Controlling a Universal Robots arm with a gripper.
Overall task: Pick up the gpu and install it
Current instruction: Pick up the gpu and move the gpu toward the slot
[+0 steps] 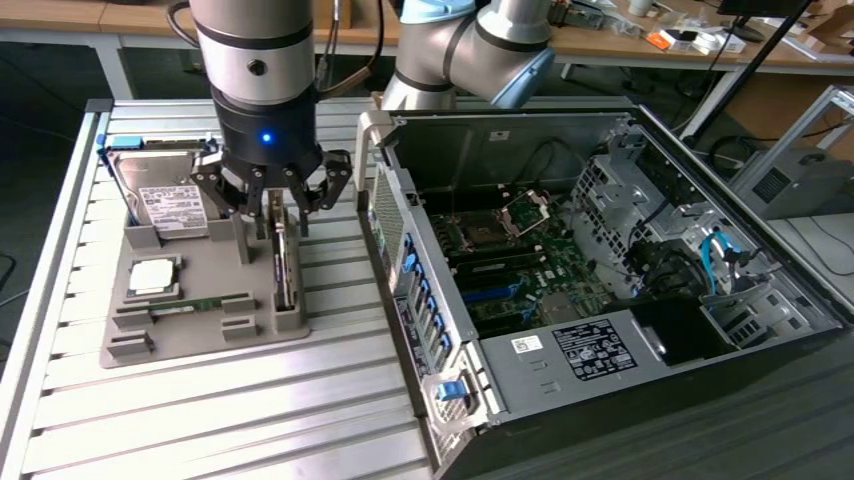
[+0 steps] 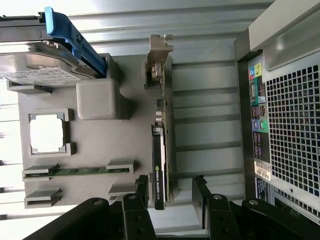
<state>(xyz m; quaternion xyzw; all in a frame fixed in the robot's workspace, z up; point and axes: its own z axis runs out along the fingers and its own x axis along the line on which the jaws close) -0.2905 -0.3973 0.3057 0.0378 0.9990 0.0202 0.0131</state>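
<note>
**PICK STAGE: JAWS APART, STRADDLING THE GPU**

Step in hand: the pick. Nothing is lifted and nothing is installed.

1. The table is ribbed aluminium, bright and slotted.
2. The computer case lies open on its side, grey sheet steel with a perforated rear panel. Its green motherboard is exposed.
3. The fixture is a matte grey moulded plate at 9 o'clock from the case.
4. The hard drive stands propped at the fixture's 11 o'clock, silver with a white label.
5. The gpu stands edge-on in a slot along the fixture's 3 o'clock side. It is a thin rigid card with a black cooler face. Its metal bracket is at the end nearer the hard drive.
6. The CPU, a small square, lies at the fixture's 9 o'clock side, and the memory stick, a narrow green strip, at its 6 o'clock side.

My gripper hangs directly over the card with one black finger on each face. One finger seems just clear of the cooler, though I cannot confirm contact.

In my judgement, a sound grasp here calls for fingers square to the card's faces, even pressure, and a straight pull out of the slot.
</note>
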